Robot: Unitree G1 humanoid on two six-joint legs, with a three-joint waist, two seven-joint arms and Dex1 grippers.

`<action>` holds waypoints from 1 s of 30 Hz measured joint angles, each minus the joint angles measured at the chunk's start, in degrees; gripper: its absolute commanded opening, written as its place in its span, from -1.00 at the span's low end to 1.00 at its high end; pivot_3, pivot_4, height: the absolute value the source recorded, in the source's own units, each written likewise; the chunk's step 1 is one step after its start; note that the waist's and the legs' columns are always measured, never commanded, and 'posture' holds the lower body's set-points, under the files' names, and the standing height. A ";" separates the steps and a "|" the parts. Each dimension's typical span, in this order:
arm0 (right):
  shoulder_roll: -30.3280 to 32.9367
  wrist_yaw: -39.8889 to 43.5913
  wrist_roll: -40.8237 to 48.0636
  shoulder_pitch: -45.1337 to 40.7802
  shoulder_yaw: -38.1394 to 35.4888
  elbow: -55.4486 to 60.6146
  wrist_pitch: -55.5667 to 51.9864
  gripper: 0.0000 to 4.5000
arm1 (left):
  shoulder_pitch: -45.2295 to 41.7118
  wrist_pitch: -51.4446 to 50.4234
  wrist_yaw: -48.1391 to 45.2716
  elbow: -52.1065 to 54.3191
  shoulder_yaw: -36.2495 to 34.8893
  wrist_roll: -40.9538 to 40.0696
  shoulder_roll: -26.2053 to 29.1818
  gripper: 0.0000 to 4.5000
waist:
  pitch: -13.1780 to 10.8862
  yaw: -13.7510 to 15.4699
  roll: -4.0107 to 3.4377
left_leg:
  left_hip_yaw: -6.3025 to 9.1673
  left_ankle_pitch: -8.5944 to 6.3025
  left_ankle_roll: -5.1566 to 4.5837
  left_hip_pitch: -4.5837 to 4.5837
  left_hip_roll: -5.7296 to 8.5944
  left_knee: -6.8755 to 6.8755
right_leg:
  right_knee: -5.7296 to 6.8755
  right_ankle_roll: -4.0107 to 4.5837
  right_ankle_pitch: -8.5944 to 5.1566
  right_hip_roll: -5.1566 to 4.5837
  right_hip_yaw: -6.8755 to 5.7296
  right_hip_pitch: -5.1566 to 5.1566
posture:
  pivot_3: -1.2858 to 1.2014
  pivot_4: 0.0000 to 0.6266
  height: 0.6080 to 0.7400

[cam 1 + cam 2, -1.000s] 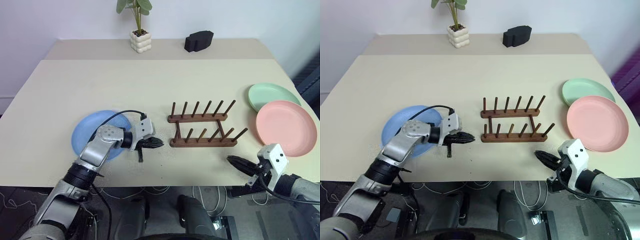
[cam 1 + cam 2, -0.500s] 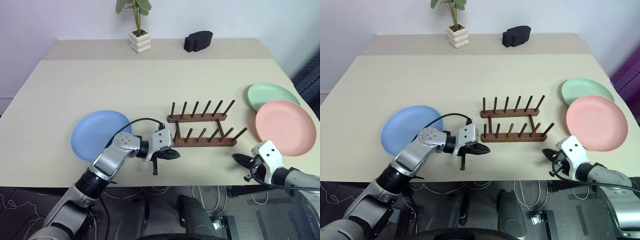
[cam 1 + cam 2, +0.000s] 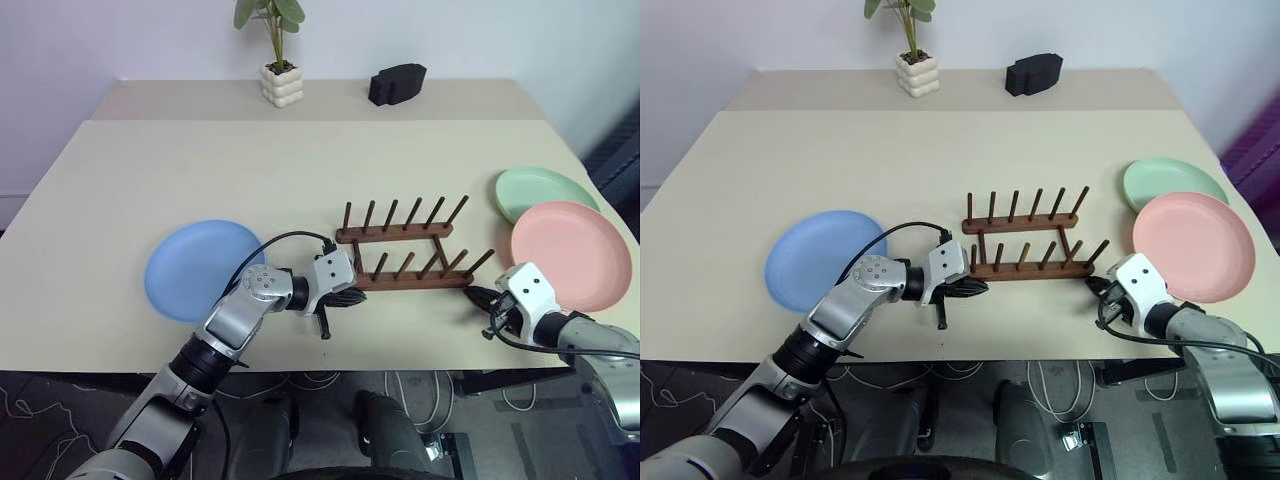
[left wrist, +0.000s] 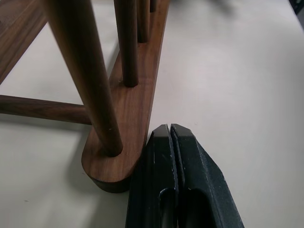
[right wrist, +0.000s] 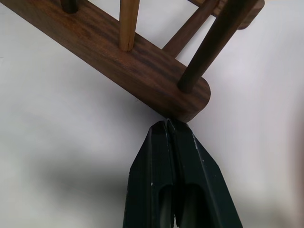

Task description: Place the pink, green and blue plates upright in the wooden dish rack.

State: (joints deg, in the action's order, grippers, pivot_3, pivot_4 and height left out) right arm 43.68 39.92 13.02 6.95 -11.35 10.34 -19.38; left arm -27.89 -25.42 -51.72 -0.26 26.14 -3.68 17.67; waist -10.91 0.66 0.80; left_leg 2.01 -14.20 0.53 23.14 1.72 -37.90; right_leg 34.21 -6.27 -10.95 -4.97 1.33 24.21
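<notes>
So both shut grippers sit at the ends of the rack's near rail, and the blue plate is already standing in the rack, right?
Not quite. The blue plate lies flat on the table, left of the rack, as the left eye view shows. The rest holds: the left gripper and right gripper are shut at the near rail's two ends.

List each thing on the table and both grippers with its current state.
blue plate: flat on table
green plate: flat, partly under pink
pink plate: flat, overlapping green
wooden dish rack: empty
left gripper: shut, at rack's left end
right gripper: shut, at rack's right end
</notes>
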 measured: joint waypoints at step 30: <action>-2.00 -0.25 -5.65 -12.90 5.84 -10.45 4.07 -1.00 | -3.76 5.94 9.41 -9.19 -3.45 2.82 -1.63 -0.99 | 0.03 -0.38 0.00 | -0.02 0.00 0.00 -0.05 0.08 -0.03 | 0.05 0.01 0.09 0.04 0.01 -0.02 | 0.03 -0.52 0.94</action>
State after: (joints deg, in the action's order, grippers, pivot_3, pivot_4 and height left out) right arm 41.68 39.67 7.36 -5.95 -5.52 -0.11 -15.31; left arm -31.66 -19.48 -42.30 -9.44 22.69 -0.86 16.03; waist -10.87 0.28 0.81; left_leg 2.00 -14.20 0.53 23.09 1.80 -37.93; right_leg 34.27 -6.26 -10.87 -4.93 1.33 24.19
